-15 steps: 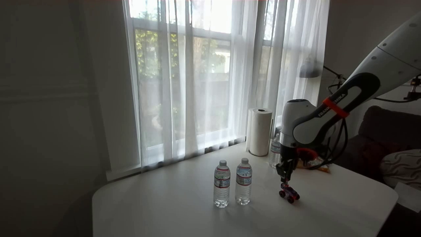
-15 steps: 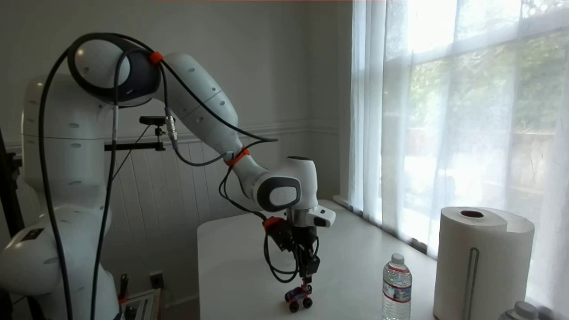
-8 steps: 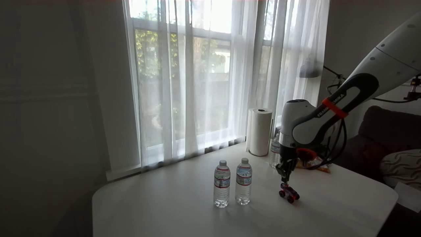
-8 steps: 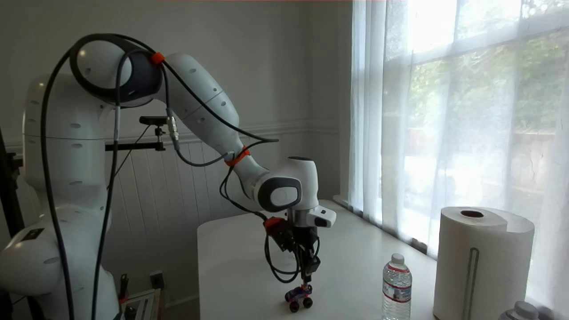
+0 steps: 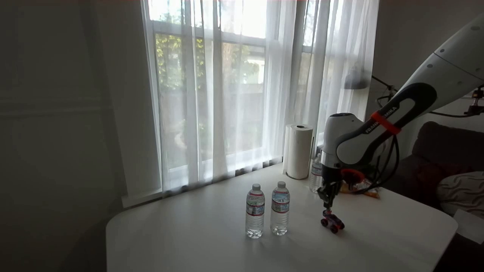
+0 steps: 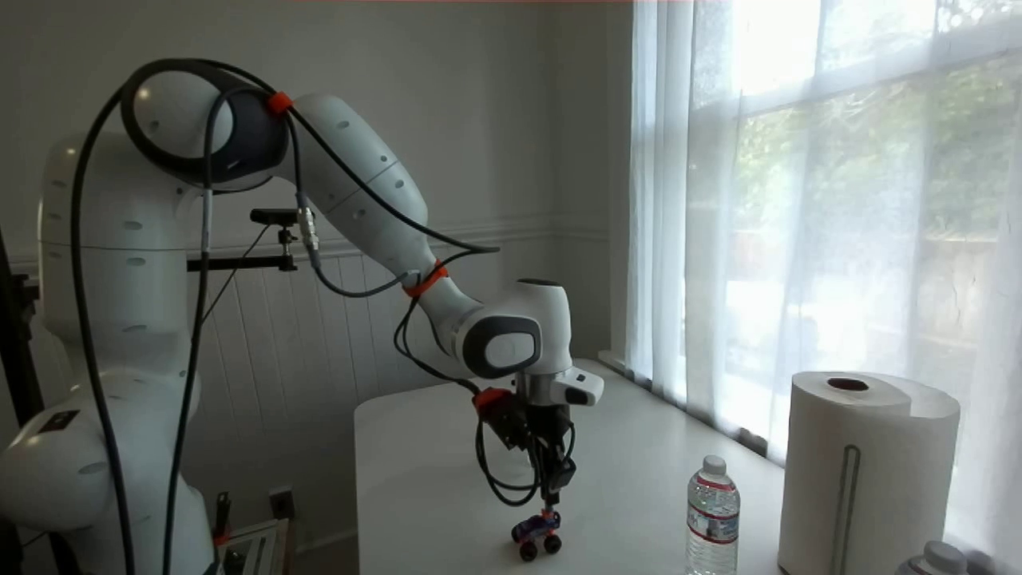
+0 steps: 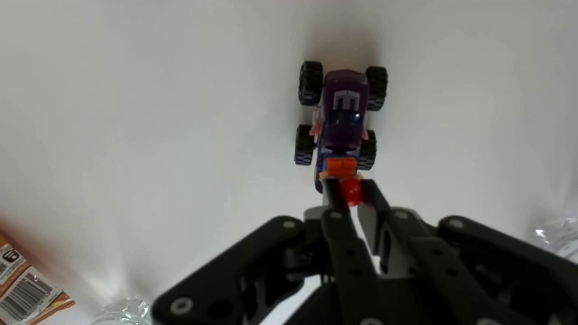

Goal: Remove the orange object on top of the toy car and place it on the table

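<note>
The tool (image 7: 351, 188) grips the orange object (image 7: 352, 194) at the top of the toy car (image 7: 344, 104).
The tool's tips are drawn narrow, one on each side of the orange object, which looks red between them in the wrist view. The toy car stands on the table (image 5: 181, 234), dark wheels (image 7: 310, 83) jutting from a purple body. An orange block (image 7: 339, 165) lies on the car just beside the held piece; whether the two are joined cannot be told. In both exterior views the tool points down with the car right beneath it. In an exterior view, two water bottles (image 5: 255, 213) stand upright, near each other but apart, and a third bottle (image 5: 316, 175) stands beside a paper towel roll (image 5: 300, 153). An orange packet (image 7: 29, 289) shows at a corner of the wrist view.
</note>
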{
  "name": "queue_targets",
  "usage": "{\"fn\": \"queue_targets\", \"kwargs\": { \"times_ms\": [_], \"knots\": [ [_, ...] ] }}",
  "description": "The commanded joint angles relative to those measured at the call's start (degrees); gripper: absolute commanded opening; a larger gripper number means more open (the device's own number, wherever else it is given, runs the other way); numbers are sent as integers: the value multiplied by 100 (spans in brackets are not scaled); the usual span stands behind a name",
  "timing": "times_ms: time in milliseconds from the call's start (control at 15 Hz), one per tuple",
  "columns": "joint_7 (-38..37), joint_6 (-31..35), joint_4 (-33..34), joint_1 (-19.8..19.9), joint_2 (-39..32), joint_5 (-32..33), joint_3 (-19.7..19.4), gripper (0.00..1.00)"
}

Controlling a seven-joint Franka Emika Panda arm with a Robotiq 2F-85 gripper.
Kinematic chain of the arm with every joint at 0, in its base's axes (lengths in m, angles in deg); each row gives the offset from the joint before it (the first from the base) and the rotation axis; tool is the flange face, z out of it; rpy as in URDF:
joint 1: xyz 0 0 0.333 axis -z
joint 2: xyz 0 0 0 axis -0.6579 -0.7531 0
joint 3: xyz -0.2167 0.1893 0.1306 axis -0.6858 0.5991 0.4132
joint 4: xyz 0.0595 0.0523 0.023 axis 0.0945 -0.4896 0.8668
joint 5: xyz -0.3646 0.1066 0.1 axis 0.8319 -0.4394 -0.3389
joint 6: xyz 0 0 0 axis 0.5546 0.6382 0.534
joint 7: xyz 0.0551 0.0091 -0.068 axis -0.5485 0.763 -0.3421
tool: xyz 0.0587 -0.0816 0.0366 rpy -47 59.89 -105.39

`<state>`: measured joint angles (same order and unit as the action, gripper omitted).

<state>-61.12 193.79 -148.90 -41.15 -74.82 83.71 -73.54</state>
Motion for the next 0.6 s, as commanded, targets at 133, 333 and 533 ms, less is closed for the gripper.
{"fn": "queue_targets", "kwargs": {
  "times_ms": [133, 333, 533],
  "knots": [
    [218, -3, -482, 28, 555, -17, 6, 3],
    [408, -66, -752, 49, 832, -115, 27, 3],
    [610, -137, -1046, 65, 1127, -192, 16, 3]
  ]
}}
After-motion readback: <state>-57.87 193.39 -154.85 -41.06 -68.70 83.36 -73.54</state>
